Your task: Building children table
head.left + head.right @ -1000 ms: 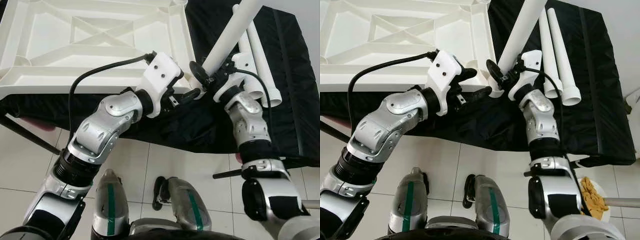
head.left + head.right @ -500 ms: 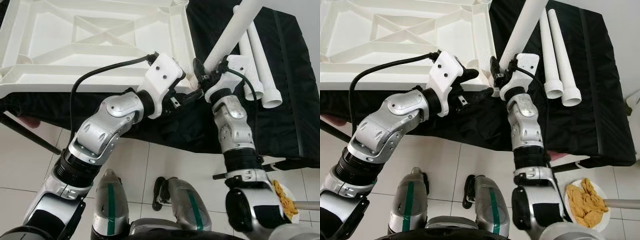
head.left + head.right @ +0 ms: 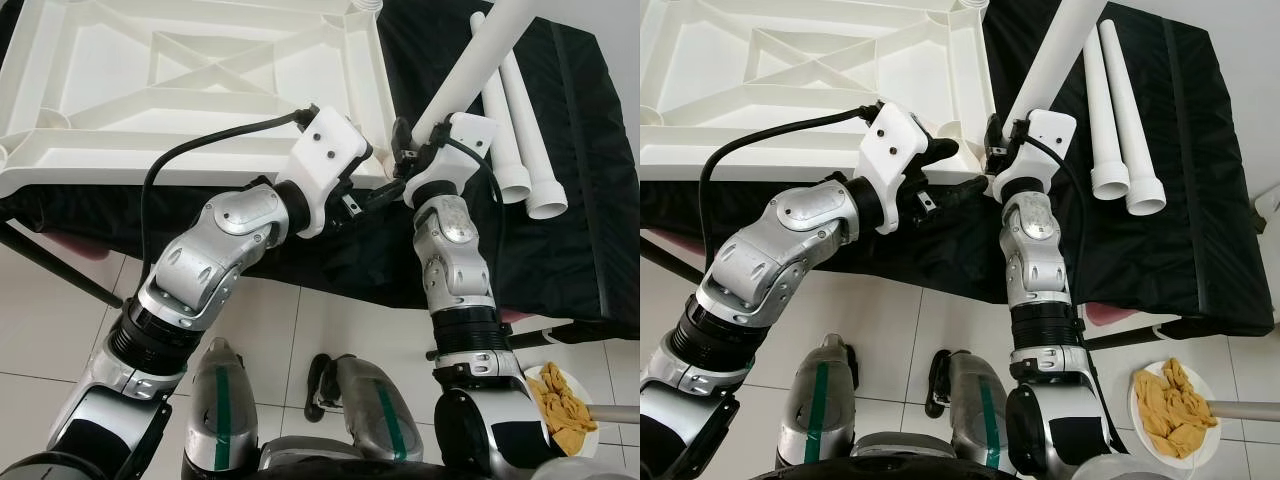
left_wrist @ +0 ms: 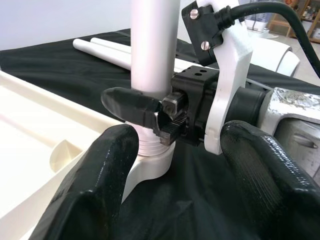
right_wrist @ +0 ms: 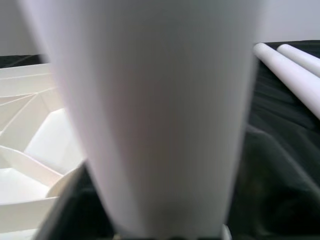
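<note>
With the tabletop upside down, right gripper seats a leg at its near right corner.
Tabletop lies ribs-up on the black-draped surface so its corner sockets face up; right gripper pinches the white leg low down, fingers pressed on the tube, holding it upright-ish with a tilt toward far right, its foot sitting in or on the corner socket — can't tell if fully seated. Left gripper hovers just beside that corner, fingers spread, touching nothing, probably ready to steady the tabletop or leg. Two spare legs lie side by side on the surface to the right, near the held leg, likely staged for the other corners. Plate on the floor, near right, holds yellowish crumpled pieces, can't tell what.
</note>
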Motion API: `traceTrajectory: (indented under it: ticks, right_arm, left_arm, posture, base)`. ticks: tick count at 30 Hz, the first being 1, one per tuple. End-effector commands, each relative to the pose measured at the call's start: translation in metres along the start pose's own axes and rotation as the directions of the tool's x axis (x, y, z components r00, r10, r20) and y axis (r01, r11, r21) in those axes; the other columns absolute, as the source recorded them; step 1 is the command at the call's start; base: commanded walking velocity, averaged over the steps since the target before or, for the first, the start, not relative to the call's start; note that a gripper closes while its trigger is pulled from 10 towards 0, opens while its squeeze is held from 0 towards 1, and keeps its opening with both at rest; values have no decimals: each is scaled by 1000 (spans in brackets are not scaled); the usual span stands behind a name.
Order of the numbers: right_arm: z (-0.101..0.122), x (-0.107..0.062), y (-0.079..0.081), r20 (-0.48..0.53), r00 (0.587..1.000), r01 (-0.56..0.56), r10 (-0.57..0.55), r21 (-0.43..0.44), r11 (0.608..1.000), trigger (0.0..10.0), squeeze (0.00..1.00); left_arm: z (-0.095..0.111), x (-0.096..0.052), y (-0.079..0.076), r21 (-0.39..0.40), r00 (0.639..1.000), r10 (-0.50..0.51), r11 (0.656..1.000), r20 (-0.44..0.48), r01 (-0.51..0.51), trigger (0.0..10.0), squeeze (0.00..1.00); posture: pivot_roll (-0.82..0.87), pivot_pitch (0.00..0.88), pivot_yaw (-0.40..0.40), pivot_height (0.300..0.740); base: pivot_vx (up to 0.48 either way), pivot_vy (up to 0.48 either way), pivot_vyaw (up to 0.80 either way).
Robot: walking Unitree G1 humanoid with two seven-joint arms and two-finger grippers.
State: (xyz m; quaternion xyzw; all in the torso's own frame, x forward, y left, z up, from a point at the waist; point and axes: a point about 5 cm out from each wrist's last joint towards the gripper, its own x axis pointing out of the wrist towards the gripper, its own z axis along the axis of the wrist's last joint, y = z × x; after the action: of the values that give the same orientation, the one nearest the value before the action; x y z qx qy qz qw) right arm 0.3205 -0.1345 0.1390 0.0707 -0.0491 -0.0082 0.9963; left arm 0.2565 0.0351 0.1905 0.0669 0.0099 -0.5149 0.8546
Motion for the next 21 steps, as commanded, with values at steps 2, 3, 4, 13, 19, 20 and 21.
traceTrajectory:
  ticks: [2, 3, 4, 13, 19, 20, 21]
  right_arm:
    - [-1, -1, -10, -14, 1000, 23, -23, 19, 1000, 10000, 1000]
    - [0, -1, -10, -11, 1000, 11, -11, 21, 1000, 10000, 1000]
    - [0, -1, -10, -11, 1000, 11, -11, 21, 1000, 10000, 1000]
    - [3, 0, -13, -34, 989, -146, 146, 0, 989, 10000, 0]
    - [1, 5, -21, -77, 937, -345, 342, -34, 938, 10000, 0]
    - [2, 6, -23, -81, 927, -370, 366, -38, 928, 10000, 0]
    - [2, 7, -23, -82, 922, -383, 379, -39, 923, 10000, 0]
  left_arm:
    - [-1, 1, -6, -3, 998, -55, 998, 1, 55, 10000, 0]
    - [-1, 1, -7, -3, 999, -55, 999, 1, 55, 10000, 0]
    - [-1, 1, -7, -3, 999, -55, 999, 1, 55, 10000, 0]
    - [-1, -1, -5, -7, 999, -47, 999, -1, 47, 10000, 0]
    - [0, -2, -3, -8, 999, -36, 999, -1, 36, 10000, 0]
    - [0, -2, -3, -8, 999, -35, 999, -1, 35, 10000, 0]
    - [0, -2, -3, -8, 999, -35, 999, -1, 35, 10000, 0]
  posture:
    - [114, 19, -135, 740]
    - [114, 22, -136, 740]
    - [114, 22, -136, 740]
    - [119, 38, -134, 740]
    - [122, 44, -127, 740]
    - [122, 44, -127, 740]
    - [122, 44, -127, 740]
  base:
    - [0, 0, 0]
    - [0, 0, 0]
    - [0, 0, 0]
    - [0, 0, 0]
    - [0, 0, 0]
    - [0, 0, 0]
    - [0, 0, 0]
